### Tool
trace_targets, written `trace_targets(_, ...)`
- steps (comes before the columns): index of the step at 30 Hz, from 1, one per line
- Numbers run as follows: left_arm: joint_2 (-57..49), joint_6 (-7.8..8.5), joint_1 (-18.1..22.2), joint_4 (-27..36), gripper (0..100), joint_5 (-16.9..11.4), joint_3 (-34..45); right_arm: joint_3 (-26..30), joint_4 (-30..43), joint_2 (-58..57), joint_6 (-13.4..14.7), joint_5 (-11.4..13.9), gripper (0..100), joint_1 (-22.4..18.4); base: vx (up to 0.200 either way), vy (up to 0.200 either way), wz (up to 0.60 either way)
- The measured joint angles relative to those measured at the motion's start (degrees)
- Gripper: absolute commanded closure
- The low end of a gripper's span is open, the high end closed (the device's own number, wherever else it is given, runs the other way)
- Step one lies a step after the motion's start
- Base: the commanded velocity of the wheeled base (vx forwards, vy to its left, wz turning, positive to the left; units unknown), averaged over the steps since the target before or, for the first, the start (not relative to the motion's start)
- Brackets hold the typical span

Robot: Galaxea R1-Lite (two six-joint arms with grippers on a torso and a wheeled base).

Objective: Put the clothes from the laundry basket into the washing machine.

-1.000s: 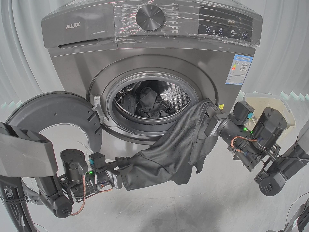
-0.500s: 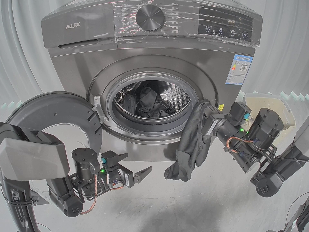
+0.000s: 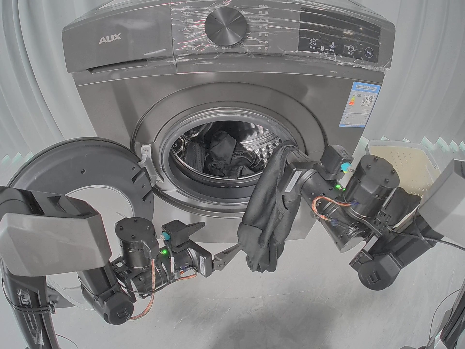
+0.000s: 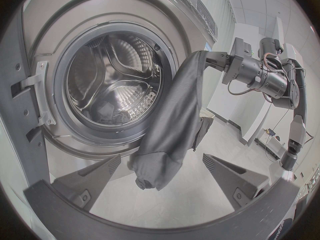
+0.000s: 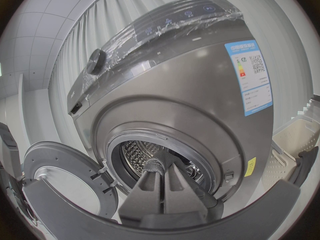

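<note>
Now garment (image 3: 264,204) nearer w/m drum (image 3: 264,147).

The left arm is low, with its forearm nearly level and pointing toward the robot's right. Its dark grey two-fingered hand (image 4: 160,156) has the fingers spread wide and holds nothing. The right arm is higher and bent at the elbow. Its hand (image 5: 160,170) has both fingers pressed together on a hanging dark grey garment (image 3: 264,204).

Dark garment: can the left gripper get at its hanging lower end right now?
Probably yes. The left gripper is open just beside the lower end of the dark garment, with nothing between them; the right gripper holds the top.
</note>
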Motion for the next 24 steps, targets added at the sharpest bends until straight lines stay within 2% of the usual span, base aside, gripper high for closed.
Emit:
trace_targets(14,1.38,0.09,-1.29,-0.02,0,0.44,-2.95,-12.37,5.51,5.92,0.02,-0.38,100,3.5,0.0,0.0,0.0)
trace_targets(24,5.73,0.04,-1.51,-0.02,0,0.52,-7.47,-14.82,5.18,7.94,0.02,-0.44,100,4.38,0.0,0.0,0.0)
